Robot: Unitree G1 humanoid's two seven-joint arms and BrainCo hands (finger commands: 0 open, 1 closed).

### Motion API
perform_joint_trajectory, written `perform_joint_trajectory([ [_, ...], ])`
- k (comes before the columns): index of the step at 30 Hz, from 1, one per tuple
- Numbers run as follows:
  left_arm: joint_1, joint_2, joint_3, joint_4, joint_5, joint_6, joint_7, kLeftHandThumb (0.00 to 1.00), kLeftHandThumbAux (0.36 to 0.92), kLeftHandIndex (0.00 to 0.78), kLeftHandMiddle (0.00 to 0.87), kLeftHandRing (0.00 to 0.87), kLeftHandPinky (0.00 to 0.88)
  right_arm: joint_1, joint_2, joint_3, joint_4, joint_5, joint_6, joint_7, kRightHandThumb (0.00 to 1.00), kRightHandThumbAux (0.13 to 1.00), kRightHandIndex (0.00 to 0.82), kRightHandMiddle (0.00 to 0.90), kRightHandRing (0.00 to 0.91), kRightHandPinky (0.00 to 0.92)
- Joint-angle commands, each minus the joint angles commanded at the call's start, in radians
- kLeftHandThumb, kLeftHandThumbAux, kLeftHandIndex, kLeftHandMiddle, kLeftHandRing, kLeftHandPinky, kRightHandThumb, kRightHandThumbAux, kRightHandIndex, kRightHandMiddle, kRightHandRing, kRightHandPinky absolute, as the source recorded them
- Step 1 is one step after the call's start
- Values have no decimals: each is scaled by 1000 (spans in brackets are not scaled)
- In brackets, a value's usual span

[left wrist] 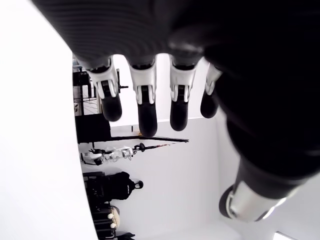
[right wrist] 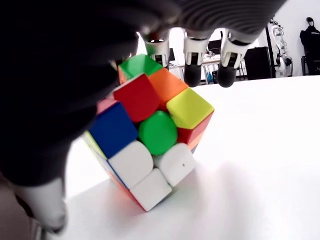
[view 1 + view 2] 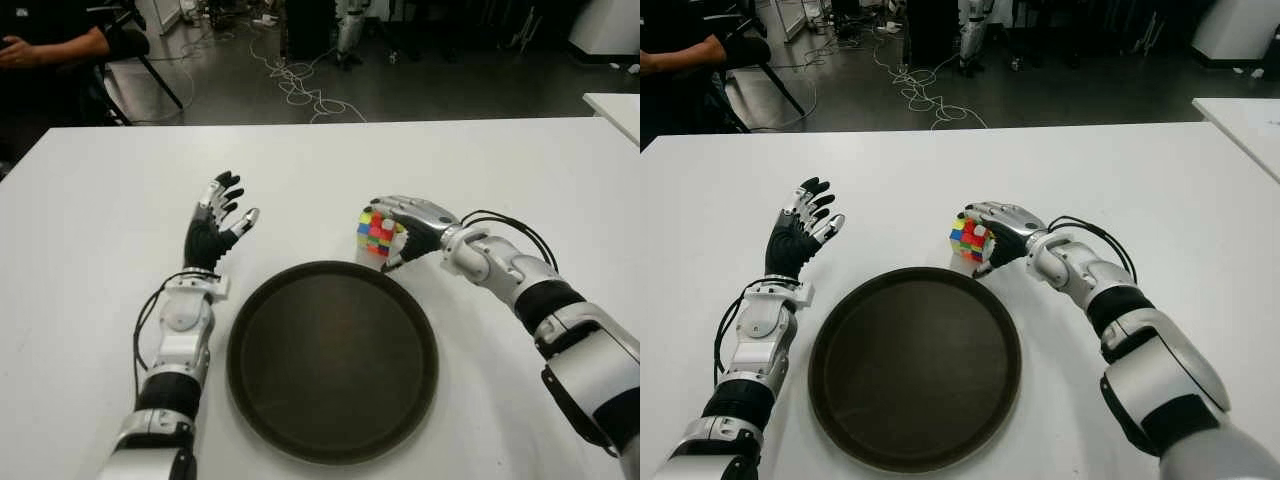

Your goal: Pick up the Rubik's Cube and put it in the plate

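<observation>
Grasp step: right hand (image 3: 410, 228) curled over Rubik's Cube (image 3: 376, 233), cube tilted, grip seems on. Next: lift, swing to plate (image 3: 332, 432) just beside (left hand (image 3: 215, 225) spread, empty).

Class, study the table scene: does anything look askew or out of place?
Yes: the Rubik's Cube sits tilted on one edge under the right hand, beside the plate. The left hand shows left of the plate.

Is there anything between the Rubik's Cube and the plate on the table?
No. In the left eye view only a narrow strip of bare table separates the Rubik's Cube, under the right hand, from the plate.
</observation>
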Motion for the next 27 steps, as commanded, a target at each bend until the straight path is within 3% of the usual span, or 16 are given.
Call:
perform_joint_trajectory([
  [4, 2, -2, 0, -5, -4, 2, -4, 25, 745, 80, 158, 137, 100, 2, 2, -1, 4, -1, 0, -7, 0, 469, 0, 0, 0, 0],
  [13, 2, 1, -3, -9, 1, 5, -5, 23, 748, 85, 158, 136, 102, 0, 6, 1, 11, -3, 2, -8, 0, 382, 0, 0, 0, 0],
  [27, 7, 1, -5, -16, 11, 10, 6, 22, 756, 77, 150, 130, 99, -1, 10, 3, 12, -7, 9, -17, 0, 347, 0, 0, 0, 0],
])
